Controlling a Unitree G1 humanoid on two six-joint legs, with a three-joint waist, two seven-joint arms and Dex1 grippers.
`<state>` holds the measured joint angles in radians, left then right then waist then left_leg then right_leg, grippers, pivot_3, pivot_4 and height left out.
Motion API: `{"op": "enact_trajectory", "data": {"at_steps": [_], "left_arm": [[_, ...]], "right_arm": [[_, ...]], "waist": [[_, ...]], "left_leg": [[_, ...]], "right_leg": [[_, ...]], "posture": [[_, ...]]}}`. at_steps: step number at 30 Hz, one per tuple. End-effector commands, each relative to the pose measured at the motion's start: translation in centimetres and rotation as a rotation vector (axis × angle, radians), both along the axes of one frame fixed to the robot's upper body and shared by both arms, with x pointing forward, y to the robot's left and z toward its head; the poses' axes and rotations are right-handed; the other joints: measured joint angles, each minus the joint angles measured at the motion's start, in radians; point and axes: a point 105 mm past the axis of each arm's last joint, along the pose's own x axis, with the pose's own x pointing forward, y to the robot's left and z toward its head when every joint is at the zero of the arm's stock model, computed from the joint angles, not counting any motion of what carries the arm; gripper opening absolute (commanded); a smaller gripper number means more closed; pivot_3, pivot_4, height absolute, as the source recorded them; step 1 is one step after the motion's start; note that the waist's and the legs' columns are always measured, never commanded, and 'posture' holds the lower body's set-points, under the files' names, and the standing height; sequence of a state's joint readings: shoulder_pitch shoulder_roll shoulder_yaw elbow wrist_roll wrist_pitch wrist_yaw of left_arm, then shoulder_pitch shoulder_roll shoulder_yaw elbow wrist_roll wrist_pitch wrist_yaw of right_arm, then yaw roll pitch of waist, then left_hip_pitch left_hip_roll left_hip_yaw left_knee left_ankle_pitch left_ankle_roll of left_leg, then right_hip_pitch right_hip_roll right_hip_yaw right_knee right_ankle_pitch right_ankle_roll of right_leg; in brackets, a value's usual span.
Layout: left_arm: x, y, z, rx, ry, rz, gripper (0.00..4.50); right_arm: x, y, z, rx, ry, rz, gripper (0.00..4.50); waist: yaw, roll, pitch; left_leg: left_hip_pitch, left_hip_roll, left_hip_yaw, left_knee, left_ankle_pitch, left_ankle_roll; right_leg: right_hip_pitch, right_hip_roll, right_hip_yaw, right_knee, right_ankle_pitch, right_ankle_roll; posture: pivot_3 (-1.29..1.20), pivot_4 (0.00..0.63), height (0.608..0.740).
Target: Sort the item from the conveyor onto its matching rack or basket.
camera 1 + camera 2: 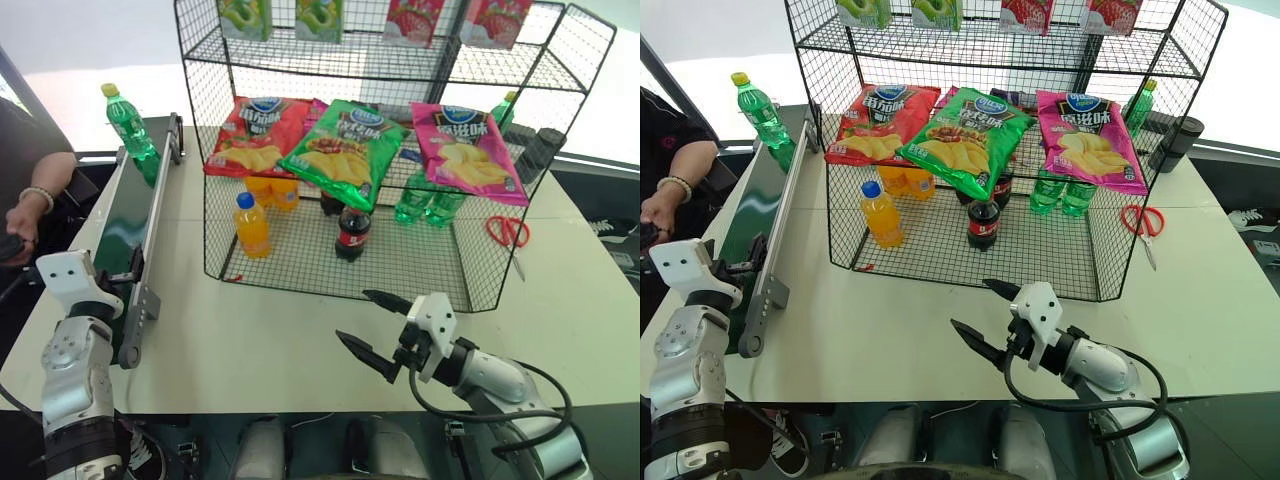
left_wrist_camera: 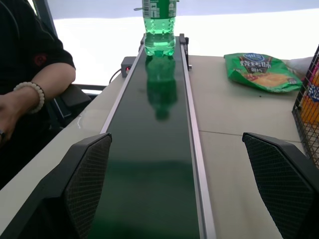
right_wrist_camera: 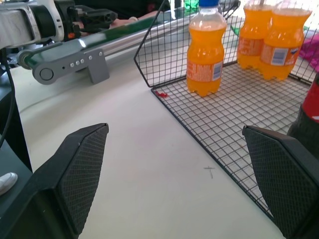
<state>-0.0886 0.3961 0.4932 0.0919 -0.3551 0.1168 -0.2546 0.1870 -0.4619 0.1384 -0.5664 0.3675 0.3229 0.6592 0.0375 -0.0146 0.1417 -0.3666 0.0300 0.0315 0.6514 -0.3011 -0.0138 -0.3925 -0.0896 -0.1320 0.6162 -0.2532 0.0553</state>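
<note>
The item, a green soda bottle (image 1: 130, 125) with a yellow cap, stands upright at the far end of the conveyor (image 1: 125, 230). Its lower half shows in the left wrist view (image 2: 159, 30). My left gripper (image 2: 184, 184) is open at the near end of the dark green belt, pointing along it, far short of the bottle. The black wire rack (image 1: 400, 280) stands mid-table to the right of the conveyor. My right gripper (image 1: 353, 315) hovers open over the table just in front of the rack's lower tier, nothing between its fingers (image 3: 84, 174).
A person's forearm with a bead bracelet (image 1: 35, 195) rests left of the conveyor. The rack holds chip bags (image 1: 340, 150) on its middle tier and orange (image 1: 251, 227), cola (image 1: 352, 232) and green bottles (image 1: 415, 200) below. Red scissors (image 1: 508, 232) lie right of the rack.
</note>
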Motion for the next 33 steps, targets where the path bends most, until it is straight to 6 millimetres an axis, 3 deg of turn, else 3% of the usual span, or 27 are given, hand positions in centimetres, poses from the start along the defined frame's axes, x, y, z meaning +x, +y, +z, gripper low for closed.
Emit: {"op": "enact_trajectory", "data": {"at_steps": [1,6,10,33], "left_arm": [[-0.5,0.7,1.3,0.002,-0.061,0.026,4.5],[-0.6,0.0,1.0,0.01,-0.05,-0.017,4.5],[-0.7,0.7,0.9,-0.025,-0.067,0.035,4.5],[-0.4,0.4,0.4,0.024,-0.066,0.073,4.5]], "right_arm": [[-0.2,0.4,1.5,0.012,-0.062,0.04,4.48],[-0.1,0.9,1.9,0.035,-0.074,0.053,4.48],[-0.1,1.2,1.9,0.04,-0.073,0.07,4.48],[-0.1,1.7,2.3,0.032,-0.074,0.149,4.48]], "waist": [[0.0,0.0,0.0],[0.0,0.0,0.0],[0.001,0.0,0.0],[0.0,0.0,0.0]], "left_leg": [[0.0,0.0,0.0,0.0,0.0,0.0],[0.0,0.0,0.0,0.0,0.0,0.0],[0.0,0.0,0.0,0.0,0.0,0.0],[0.0,0.0,0.0,0.0,0.0,0.0]], "right_leg": [[0.0,0.0,0.0,0.0,0.0,0.0],[0.0,0.0,0.0,0.0,0.0,0.0],[0.0,0.0,0.0,0.0,0.0,0.0],[0.0,0.0,0.0,0.0,0.0,0.0]], "posture": [[0.0,0.15,0.734],[0.0,0.15,0.734],[0.0,0.15,0.734],[0.0,0.15,0.734]]}}
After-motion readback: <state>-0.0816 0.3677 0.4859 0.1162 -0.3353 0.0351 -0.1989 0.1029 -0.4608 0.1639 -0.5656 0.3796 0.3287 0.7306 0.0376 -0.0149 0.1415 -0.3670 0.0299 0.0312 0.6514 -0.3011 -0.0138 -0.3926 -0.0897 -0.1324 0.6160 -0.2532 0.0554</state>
